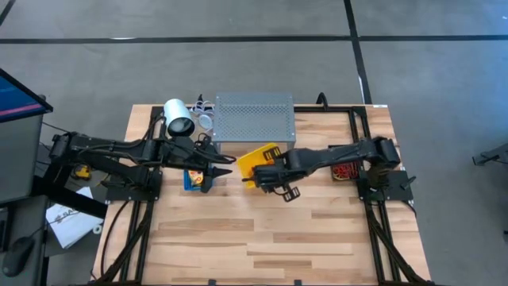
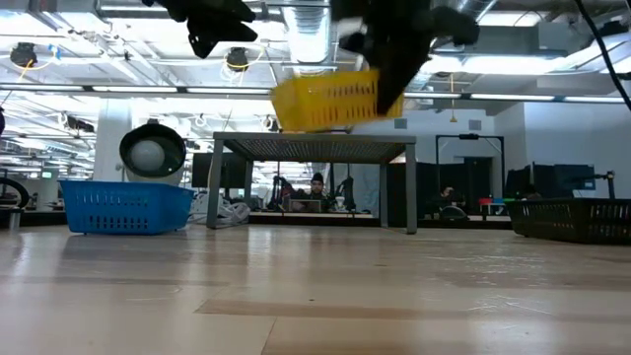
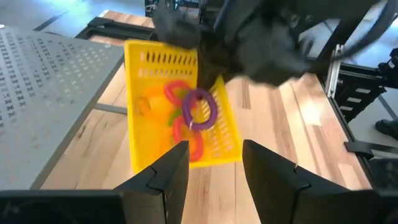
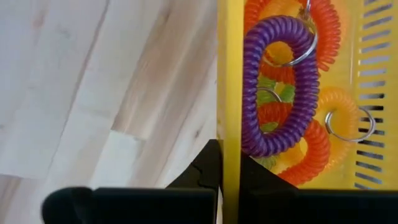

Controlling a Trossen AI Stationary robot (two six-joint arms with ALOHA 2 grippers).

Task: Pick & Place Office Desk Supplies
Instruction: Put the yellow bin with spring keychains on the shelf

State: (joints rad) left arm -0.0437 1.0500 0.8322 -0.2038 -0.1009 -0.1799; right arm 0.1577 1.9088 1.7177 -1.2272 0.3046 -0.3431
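Aloft at frame centre, the right end effector pinches the yellow bin's wall, coiled loops inside; left end effector spread.

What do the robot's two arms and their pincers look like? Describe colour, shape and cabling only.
Both arms are matt black, built of jointed segments, with dark cables running along them. Each ends in a two-fingered pincer: the left pincer shows two flat, angular black fingers; the right pincer is equally black.
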